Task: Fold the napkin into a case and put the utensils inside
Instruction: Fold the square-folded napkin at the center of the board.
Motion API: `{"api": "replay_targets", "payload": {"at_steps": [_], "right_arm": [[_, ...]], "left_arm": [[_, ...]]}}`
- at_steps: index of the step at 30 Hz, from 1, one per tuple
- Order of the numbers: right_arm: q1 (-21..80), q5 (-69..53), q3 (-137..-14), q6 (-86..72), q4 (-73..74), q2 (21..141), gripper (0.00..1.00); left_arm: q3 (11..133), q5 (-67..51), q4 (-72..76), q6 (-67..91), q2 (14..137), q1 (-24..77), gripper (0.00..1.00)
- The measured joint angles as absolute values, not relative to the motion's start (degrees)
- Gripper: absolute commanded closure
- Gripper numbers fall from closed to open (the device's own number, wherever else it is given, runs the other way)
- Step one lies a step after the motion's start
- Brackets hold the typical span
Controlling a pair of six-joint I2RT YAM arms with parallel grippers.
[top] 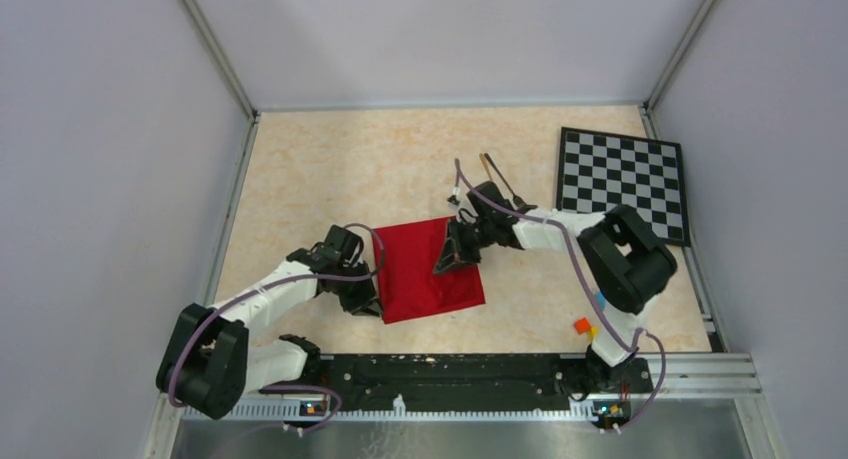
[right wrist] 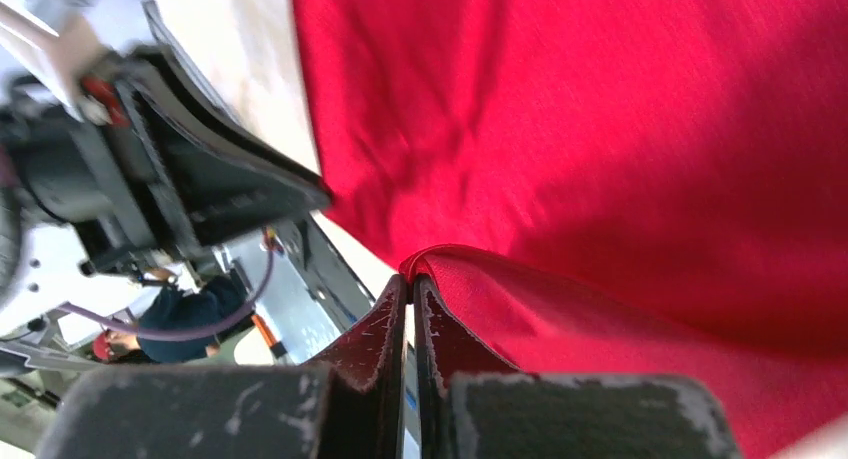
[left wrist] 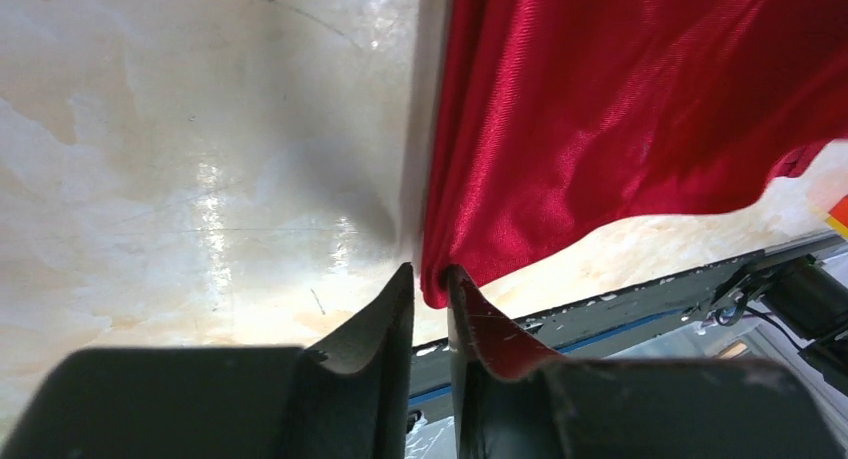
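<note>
Where the napkin lies: the plain deep-red soft cloth napkin [top: 430,274] is spread on the pale marbled tabletop [top: 330,169] between the two arms, and it is not yet a case.
Right fingers: the black right fingers [top: 450,257] are closed tight on a fold at the cloth's far right part, which stands raised off the tabletop as a peak.
Left fingers: the black left fingers [top: 366,301] sit at the near left corner [left wrist: 436,284], nearly together with that corner between the tips. It reads as a pinch, though a slim gap shows lower down.
Why held so: probably one side is anchored while the other is carried over, so the fold lands straight.
Utensils: a slim gold-coloured spoon [top: 486,163] and a slim dark metal fork [top: 515,194] lie side by side beyond the right wrist, apart from the cloth. They are presumably waiting until the case exists.
Other things: a black-and-white checkered board [top: 622,184] lies at far right, and small coloured blocks [top: 584,326] sit near the right base.
Writing: none is readable on anything.
Stage: early, with the first fold in hand.
</note>
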State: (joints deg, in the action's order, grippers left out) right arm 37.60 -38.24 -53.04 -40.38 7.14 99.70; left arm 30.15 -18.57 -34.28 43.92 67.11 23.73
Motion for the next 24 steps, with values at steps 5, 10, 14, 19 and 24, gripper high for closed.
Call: {"api": "replay_targets", "payload": {"at_steps": [5, 10, 14, 19, 24], "right_arm": [[41.17, -39.64, -66.5, -42.39, 2.79, 111.37, 1.0], [42.54, -40.56, -76.51, -45.21, -1.26, 120.18, 1.0], [42.59, -40.8, -80.09, -47.37, -3.6, 124.29, 1.0], [42.65, -41.67, -82.67, -49.12, -5.15, 127.7, 1.0], [42.74, -42.7, -84.18, -49.78, -5.72, 129.23, 1.0]], "left_arm": [[28.77, -18.57, -34.2, 44.53, 68.16, 23.73, 0.86], [28.14, -18.57, -34.06, 45.12, 68.16, 23.77, 0.86], [28.1, -18.74, -33.71, 45.32, 68.9, 23.79, 0.87], [28.1, -19.27, -33.41, 45.36, 69.08, 23.92, 0.87], [28.1, -19.46, -33.26, 45.41, 69.08, 24.01, 0.87]]}}
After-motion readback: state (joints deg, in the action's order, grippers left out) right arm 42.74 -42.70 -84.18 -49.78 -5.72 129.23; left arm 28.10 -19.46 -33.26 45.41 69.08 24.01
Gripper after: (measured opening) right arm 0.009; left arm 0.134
